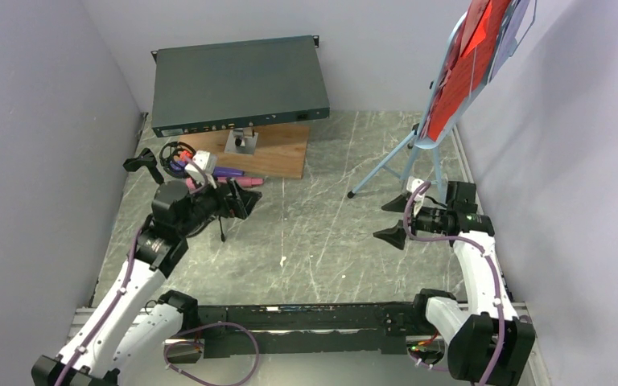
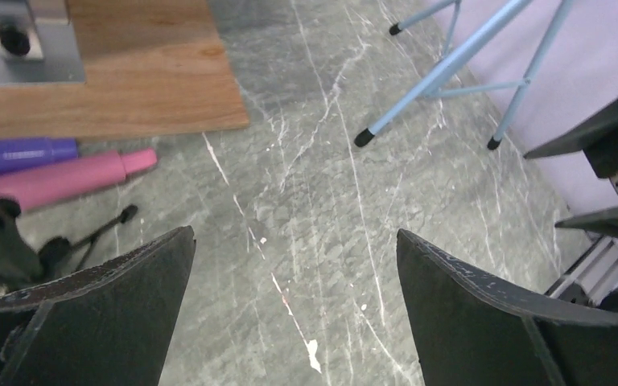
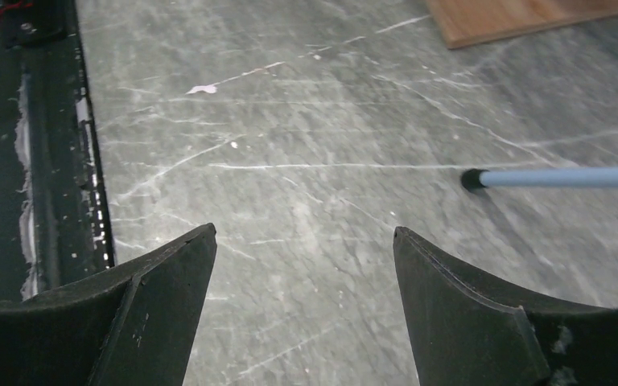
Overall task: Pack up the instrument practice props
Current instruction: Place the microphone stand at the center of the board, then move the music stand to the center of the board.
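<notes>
Microphones and the other practice props all sit on the table (image 1: 314, 241); neither gripper has hold of any of them. The left gripper (image 1: 248, 201) (image 2: 294, 235) stands with its jaws spread wide and only bare grey marbled tabletop between them. The right gripper (image 1: 392, 219) (image 3: 304, 232) is likewise released, with its jaws apart over bare table.

Just left of the left gripper's fingers lies a black tripod mic holder (image 2: 103, 227), one thin leg stretched toward the gap. Just beyond it, on the far side, the pink microphone (image 2: 64, 178) (image 1: 246, 182) and the purple microphone (image 2: 24, 150) (image 1: 227, 171) lie side by side, touching or nearly so. The purple one is closest to the near edge of the brown wooden board (image 1: 282, 154) (image 2: 129, 80). A small metal plate (image 1: 241, 142) (image 2: 24, 44) rests on that board. Further left in the top view is a black ring-shaped piece (image 1: 169, 149) — what it is exactly, I cannot tell.

Near the right gripper, on its far side, stands the light-blue music tripod (image 1: 392, 161) (image 2: 451, 64), upright at the right of the table. One rubber-tipped leg (image 3: 563, 178) crosses the right wrist view. Red music sheets (image 1: 467, 72) rest on its tilted desk.

At the far left the dark green rack box (image 1: 237, 80) sits behind the board — its near edge overlaps the board's far edge.
</notes>
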{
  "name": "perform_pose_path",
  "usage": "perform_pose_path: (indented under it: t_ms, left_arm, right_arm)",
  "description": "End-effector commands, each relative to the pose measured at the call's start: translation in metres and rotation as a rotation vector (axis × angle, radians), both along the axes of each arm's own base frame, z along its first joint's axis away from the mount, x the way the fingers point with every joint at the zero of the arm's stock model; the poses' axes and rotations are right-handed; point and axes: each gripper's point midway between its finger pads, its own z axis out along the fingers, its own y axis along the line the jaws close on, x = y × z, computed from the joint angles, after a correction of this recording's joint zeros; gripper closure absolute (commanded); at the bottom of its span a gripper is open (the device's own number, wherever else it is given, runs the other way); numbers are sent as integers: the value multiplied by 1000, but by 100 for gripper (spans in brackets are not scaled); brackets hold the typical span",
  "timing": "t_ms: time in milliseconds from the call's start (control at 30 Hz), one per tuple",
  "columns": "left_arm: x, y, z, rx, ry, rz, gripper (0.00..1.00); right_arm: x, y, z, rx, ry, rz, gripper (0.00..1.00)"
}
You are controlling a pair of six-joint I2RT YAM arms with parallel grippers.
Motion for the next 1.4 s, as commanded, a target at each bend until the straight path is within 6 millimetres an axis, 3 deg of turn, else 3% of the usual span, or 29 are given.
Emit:
perform_pose_path:
  t_ms: [0,233,500,800,1000,1167,1367]
  left_arm:
    - [-9,-19,31,124,-50,-200,1]
    - [-19,-18,3,219,-18,-271,1]
    - [-44,-17,9,180,-130,-307,1]
    - [-48,-15,20,174,-143,-302,1]
    - [-45,-13,29,134,-122,-272,0]
    - [-47,-26,65,-4,-133,-298,1]
    - [-43,-25,56,61,-116,-310,1]
  right_arm:
    - [13,-16,20,-8,-94,-59,16]
    - [36,-64,30,-9,-78,-292,17]
    - [67,-119,42,-64,-63,-570,22]
    - [118,-175,68,-110,-131,-820,23]
    - [139,-177,67,-69,-103,-817,25]
    - [147,-169,56,-76,-81,-783,26]
    - [156,-164,51,-73,-74,-748,32]
